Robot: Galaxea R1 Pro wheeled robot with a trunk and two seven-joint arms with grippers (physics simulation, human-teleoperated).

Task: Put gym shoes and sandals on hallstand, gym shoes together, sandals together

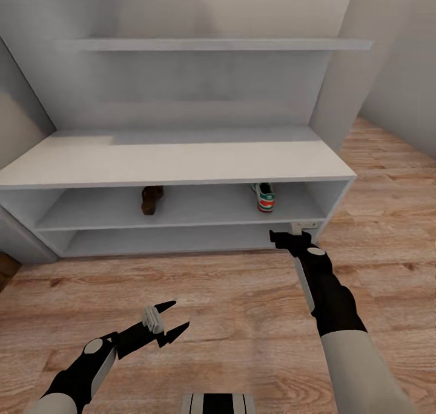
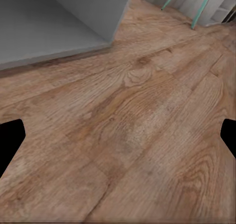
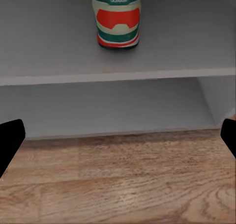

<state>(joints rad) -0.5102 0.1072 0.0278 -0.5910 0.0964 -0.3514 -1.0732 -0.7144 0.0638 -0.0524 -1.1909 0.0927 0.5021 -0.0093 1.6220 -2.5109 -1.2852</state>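
Observation:
The pale grey hallstand (image 1: 181, 160) stands in front of me on the wood-plank corridor floor (image 1: 230, 305). On its upper open shelf level a brown sandal (image 1: 152, 199) sits left of centre. One gym shoe (image 1: 264, 197) stands near the right end, its heel towards me. My right gripper (image 1: 292, 233) is open just in front of the rack's lower right corner, below that gym shoe (image 3: 117, 17), with nothing between its fingers. My left gripper (image 1: 171, 319) is open and empty, low over the floor (image 2: 132, 130), well short of the rack.
One wall shelf hangs above the rack's flat top. Grey walls close in on both sides. The rack's corner (image 2: 59, 27) and some teal-edged furniture (image 2: 201, 8) appear in the left wrist view. A dark object (image 1: 5, 269) lies at the far left.

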